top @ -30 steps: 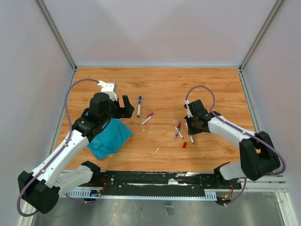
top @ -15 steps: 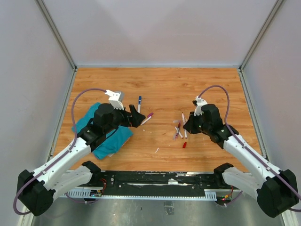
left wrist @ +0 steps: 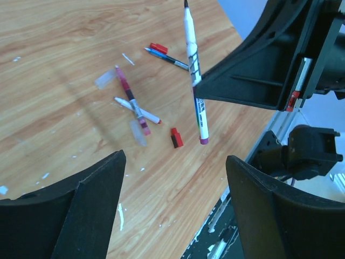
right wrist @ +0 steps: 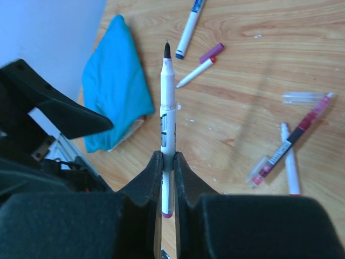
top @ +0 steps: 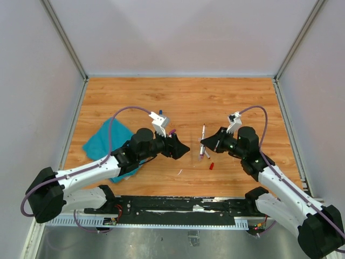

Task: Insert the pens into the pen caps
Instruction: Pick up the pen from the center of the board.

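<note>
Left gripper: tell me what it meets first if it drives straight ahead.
Probably the pen clamped in the right gripper; the left gripper points at it, open. Depth is unclear; it might pass under toward the nearer red cap.

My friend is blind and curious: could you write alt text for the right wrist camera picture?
The right gripper pinches an uncapped white marker pen, dark tip pointing away, above a wooden table. On the table lie a teal cloth, a blue-ended pen and other loose pens.

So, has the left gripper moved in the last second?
Yes. The left gripper has moved to the right and slightly down in the top view, closing on the pen held in the right gripper.
</note>
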### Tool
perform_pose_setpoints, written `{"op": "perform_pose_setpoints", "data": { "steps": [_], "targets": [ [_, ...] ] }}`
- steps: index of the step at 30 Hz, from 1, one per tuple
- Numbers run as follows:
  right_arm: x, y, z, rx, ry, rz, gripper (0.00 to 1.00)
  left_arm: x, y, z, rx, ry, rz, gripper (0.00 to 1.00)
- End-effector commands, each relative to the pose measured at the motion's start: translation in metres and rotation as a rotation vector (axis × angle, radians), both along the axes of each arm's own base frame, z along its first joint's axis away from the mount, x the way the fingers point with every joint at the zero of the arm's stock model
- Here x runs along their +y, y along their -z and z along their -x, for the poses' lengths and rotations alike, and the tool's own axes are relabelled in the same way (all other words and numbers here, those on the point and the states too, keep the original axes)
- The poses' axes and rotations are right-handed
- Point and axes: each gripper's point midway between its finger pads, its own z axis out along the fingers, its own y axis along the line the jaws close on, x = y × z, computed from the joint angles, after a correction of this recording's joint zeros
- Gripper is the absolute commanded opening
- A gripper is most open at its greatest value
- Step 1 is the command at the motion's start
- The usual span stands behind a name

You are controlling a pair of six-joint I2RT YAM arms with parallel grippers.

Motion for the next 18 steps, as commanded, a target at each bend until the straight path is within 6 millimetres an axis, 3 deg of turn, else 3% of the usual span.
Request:
{"op": "perform_pose_setpoints", "data": {
  "steps": [1,9,18],
  "targets": [
    [0.009,-0.032,-0.002,-0.052,0.005,-0.167,0.01,-0.022,-0.011,0.009,-0.034,0.064,0.071,0.78],
    [0.017,-0.049,0.003,-0.064,-0.03,-0.256,0.01,-0.042,-0.011,0.02,-0.039,0.162,0.106,0.72],
    [0.028,-0.06,0.012,-0.071,-0.096,-0.3,0.01,-0.055,-0.016,0.013,-0.046,0.171,0.128,0.66]
  ]
}}
